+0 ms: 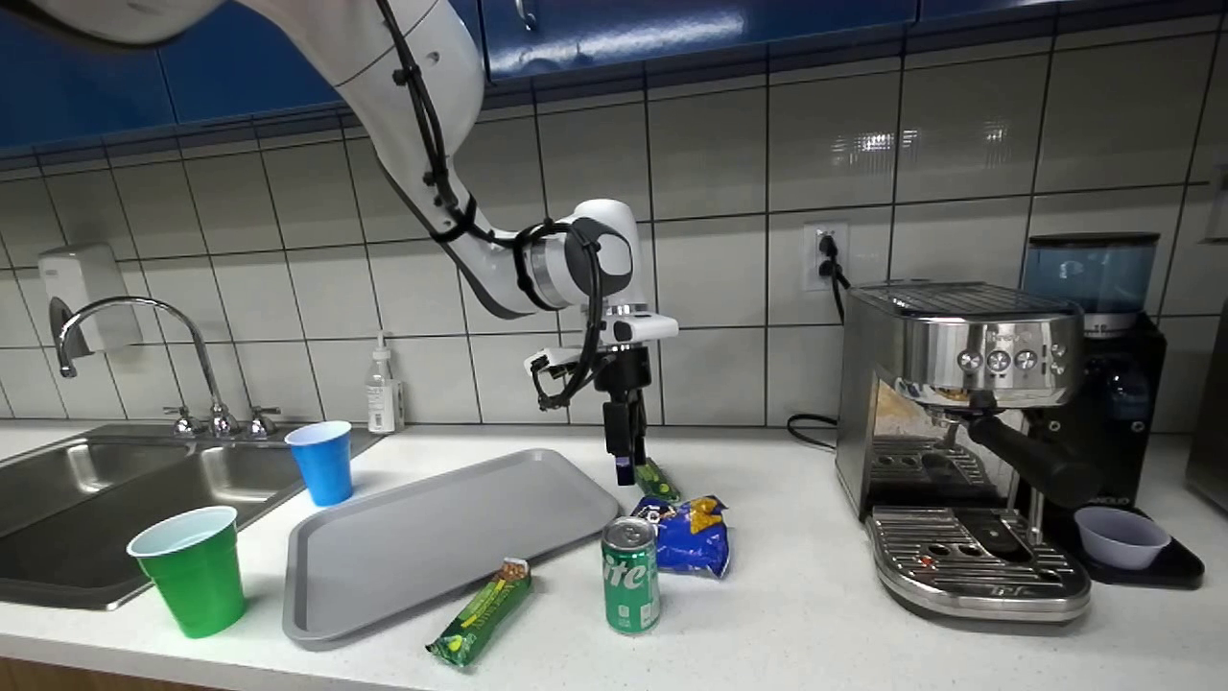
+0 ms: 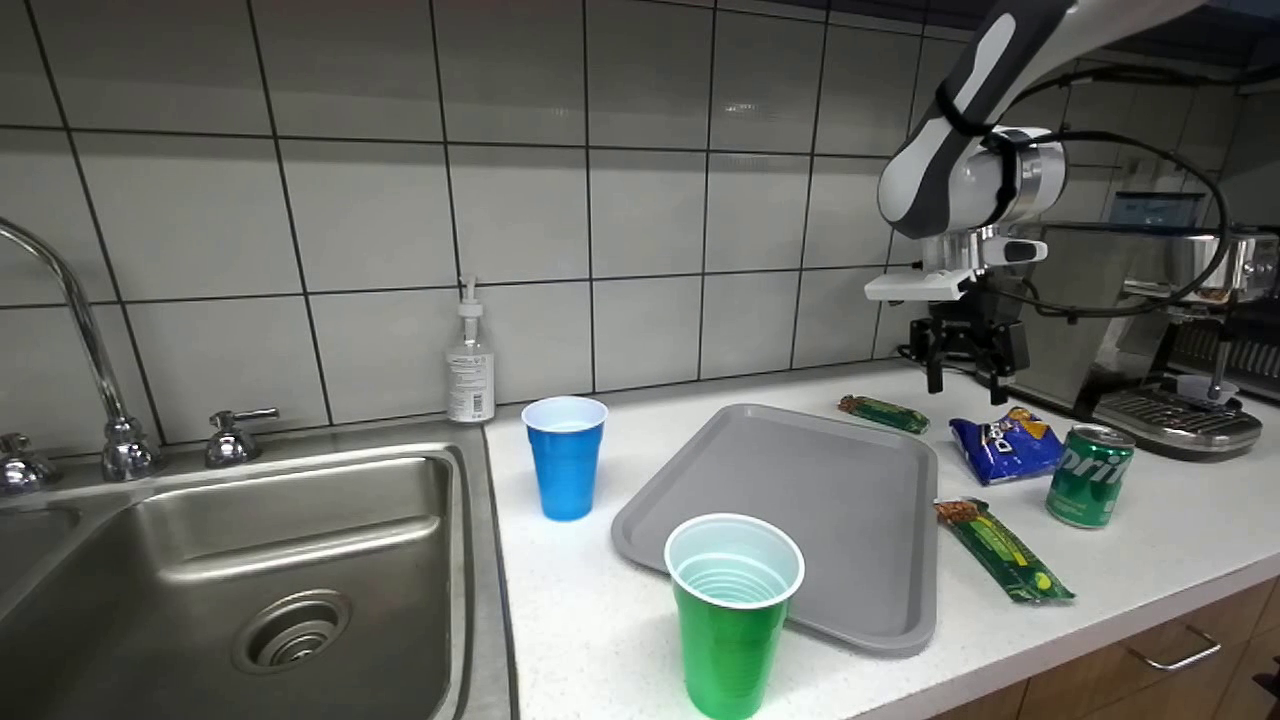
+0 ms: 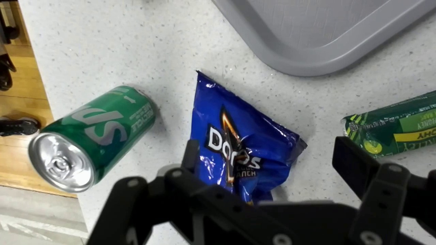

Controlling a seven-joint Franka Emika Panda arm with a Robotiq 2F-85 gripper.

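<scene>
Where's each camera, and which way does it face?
Exterior view: before the counter, facing the tiled wall; arm, gripper show.
Exterior view: near the sink, facing obliquely along the counter; arm, gripper show.
Wrist view: arm-mounted, looking down on the blue snack bag; gripper fingers show.
Both exterior views share the tray and coffee machine.

Tabletop (image 1: 796,547), in an exterior view, bears grey tray (image 1: 451,537), blue cup (image 1: 323,470) at its ten o'clock, green cup (image 1: 197,581) at nine, soda can (image 1: 630,581) and chip bag (image 1: 693,539) at three.
</scene>
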